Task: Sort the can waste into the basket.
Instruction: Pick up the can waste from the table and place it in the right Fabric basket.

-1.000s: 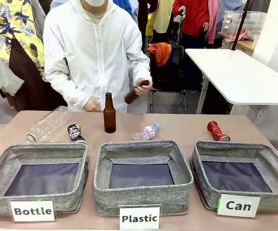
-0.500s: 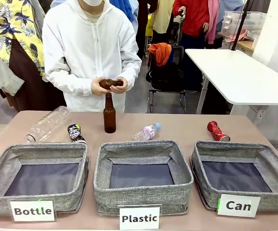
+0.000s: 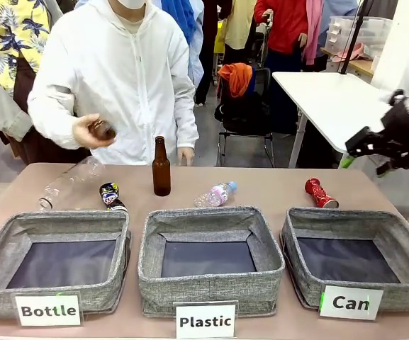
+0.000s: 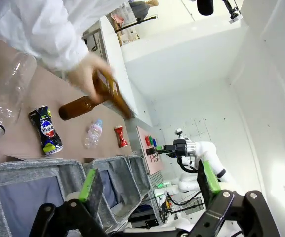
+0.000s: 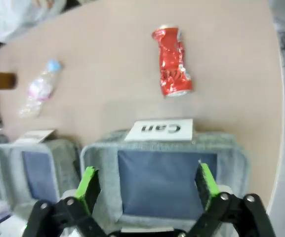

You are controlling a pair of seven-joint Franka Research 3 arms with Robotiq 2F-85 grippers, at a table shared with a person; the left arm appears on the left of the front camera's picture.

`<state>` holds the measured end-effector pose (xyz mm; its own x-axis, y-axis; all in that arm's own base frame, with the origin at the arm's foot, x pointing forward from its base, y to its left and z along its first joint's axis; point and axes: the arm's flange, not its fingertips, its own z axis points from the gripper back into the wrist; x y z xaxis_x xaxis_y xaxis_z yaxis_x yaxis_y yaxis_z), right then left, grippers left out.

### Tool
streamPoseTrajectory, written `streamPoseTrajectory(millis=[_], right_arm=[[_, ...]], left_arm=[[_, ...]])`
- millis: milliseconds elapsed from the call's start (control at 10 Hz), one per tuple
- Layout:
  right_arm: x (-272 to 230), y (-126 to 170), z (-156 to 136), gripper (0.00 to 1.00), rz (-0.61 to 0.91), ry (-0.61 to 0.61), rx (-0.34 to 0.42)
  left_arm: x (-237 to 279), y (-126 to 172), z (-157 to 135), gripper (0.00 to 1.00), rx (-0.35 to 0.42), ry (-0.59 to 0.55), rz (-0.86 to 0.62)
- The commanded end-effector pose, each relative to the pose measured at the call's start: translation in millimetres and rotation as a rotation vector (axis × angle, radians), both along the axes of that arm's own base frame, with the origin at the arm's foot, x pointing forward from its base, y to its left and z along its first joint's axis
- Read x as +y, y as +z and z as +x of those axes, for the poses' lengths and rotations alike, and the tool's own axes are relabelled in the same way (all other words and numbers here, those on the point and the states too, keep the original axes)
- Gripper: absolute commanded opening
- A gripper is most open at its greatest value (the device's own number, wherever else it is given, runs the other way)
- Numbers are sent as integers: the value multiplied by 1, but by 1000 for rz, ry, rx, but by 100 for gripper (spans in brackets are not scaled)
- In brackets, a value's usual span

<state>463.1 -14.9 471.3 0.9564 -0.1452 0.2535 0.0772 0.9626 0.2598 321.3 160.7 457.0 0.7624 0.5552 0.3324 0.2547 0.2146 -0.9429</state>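
Tan tabletop [image 3: 275, 183] in a busy room, with people at the far side and a white table [image 3: 353, 113] at back right. Along the near edge sit three grey woven-fabric bins: one signed "Bottle" [image 3: 55, 219], one signed "Plastic" [image 3: 211, 215], and the basket signed "Can" [image 3: 346, 215].

At far left a large clear plastic bottle [image 3: 69, 183] lies on its side. The black printed drink can [image 3: 110, 196] lies just beside it, touching the "Bottle" bin's far rim. A person in a white hooded jacket holds a brown glass bottle [image 3: 105, 129] in a raised hand [image 3: 87, 132]. A second brown glass bottle [image 3: 161, 168] stands upright mid-table. A small clear plastic bottle with a pink label [image 3: 216, 194] lies behind the "Plastic" bin. The crushed red drink can [image 3: 320, 193] lies on the table just behind the basket, not in it.

Left gripper [image 4: 148, 175]: fingers wide apart, nothing held, black can well ahead of it. Right gripper [image 5: 147, 177]: fingers spread wide, empty, above the basket, red can beyond its fingertips and apart from them.
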Motion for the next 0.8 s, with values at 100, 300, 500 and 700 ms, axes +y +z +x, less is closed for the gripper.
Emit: streamPoseTrajectory(millis=[100,300,500,700], right_arm=[[24,-20,62,100,-153,-12,28],[38,-49,91,100,-233,-6,12],[47,-80,103,100,-282,-12,-13],[47,-95,103,100,-259,-24,-41]], left_arm=[[23,36,-32,100,-40,-51,-85],[62,71,-89,100,-126,-47,-117],[79,82,-137,100,-165,-107,-156],[96,93,-167,100,-231,-161,-246]])
